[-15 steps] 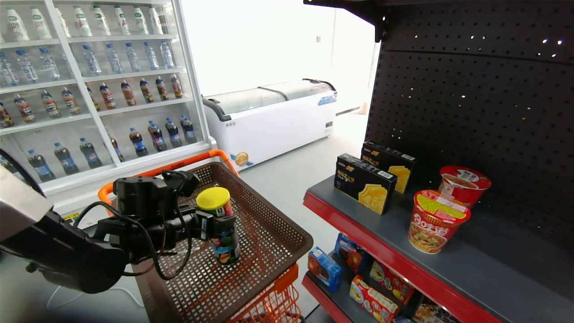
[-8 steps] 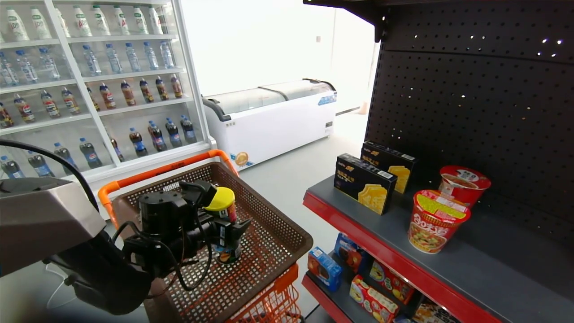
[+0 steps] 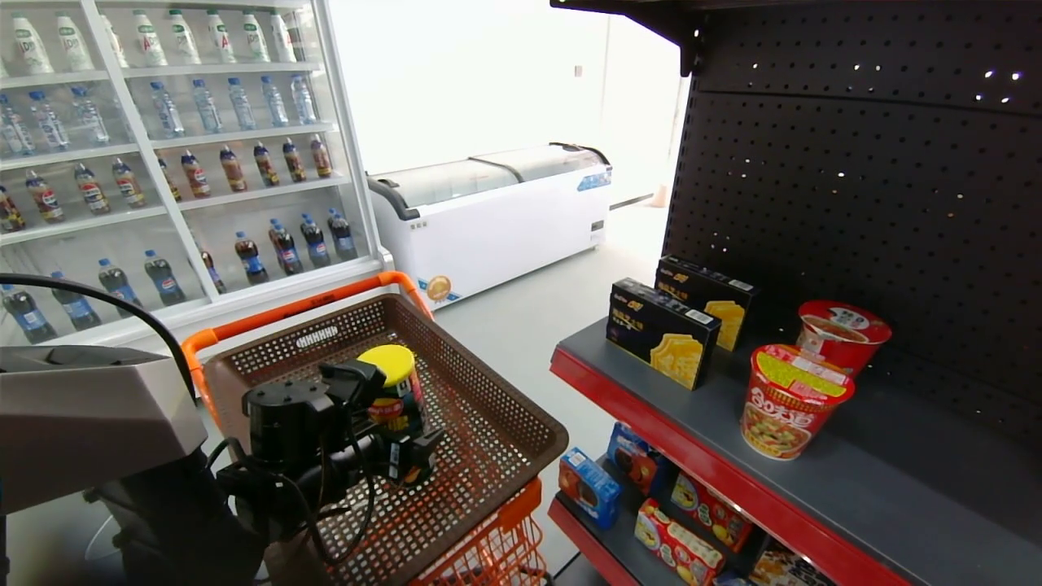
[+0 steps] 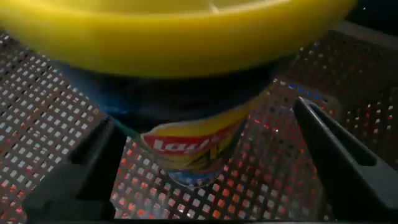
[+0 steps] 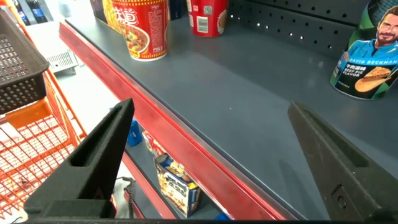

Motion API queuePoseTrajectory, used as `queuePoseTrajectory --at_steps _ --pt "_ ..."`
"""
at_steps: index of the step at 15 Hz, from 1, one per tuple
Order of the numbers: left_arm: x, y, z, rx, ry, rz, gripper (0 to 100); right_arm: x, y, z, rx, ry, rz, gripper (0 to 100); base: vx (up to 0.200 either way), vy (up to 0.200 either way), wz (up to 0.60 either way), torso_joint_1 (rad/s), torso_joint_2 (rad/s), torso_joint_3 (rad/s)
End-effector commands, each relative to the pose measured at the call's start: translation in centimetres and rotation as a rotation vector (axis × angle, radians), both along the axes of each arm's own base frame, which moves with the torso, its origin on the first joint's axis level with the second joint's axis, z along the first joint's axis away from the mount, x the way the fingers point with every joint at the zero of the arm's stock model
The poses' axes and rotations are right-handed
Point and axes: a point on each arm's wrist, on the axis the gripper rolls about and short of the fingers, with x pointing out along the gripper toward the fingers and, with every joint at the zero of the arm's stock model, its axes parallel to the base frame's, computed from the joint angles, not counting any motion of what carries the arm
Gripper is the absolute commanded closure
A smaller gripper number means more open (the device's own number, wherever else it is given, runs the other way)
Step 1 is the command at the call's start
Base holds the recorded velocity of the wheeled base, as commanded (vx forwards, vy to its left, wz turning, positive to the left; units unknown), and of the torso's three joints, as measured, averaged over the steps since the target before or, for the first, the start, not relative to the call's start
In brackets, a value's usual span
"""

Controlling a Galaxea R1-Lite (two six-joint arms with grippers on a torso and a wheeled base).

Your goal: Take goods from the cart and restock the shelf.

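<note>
One can (image 3: 396,389): stands upright in the brown cart basket (image 3: 488,439), lower left of centre in the head view. Its long axis is vertical, with the yellow lid (image 3: 389,363) on top.
Left hand (image 3: 399,411): down inside the basket, fingers (image 4: 81,174) spread to either side of the can's body. Basket mesh shows between one finger and the can.
Right hand (image 5: 211,155): spread wide above the grey shelf (image 5: 249,106), with a second can (image 5: 367,56) standing upright on the shelf beyond it.
Shelf goods: black boxes (image 3: 663,332) and red noodle cups (image 3: 790,399), right half of the head view.
Change: the can stood upright half a second ago, and it still does. The left arm has sunk toward the lower left corner, and the hand sits lower on the can than a second ago.
</note>
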Motion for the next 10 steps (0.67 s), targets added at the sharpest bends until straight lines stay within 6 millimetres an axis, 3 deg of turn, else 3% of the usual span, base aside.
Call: queuePoseTrajectory --at_steps 1,10 --pt "-0.29 0.6 -0.26 0.004 0.014 0.017 0 0.0 0.0 0.0 0.0 0.001 0.001 0 0.0 0.0 0.0 0.0 0.0 0.0" --pt "0.51 0.61 -0.95 -0.01 -0.044 0.023 0 0.0 0.0 0.0 0.0 0.001 0.001 0 0.0 0.0 0.0 0.0 0.0 0.0"
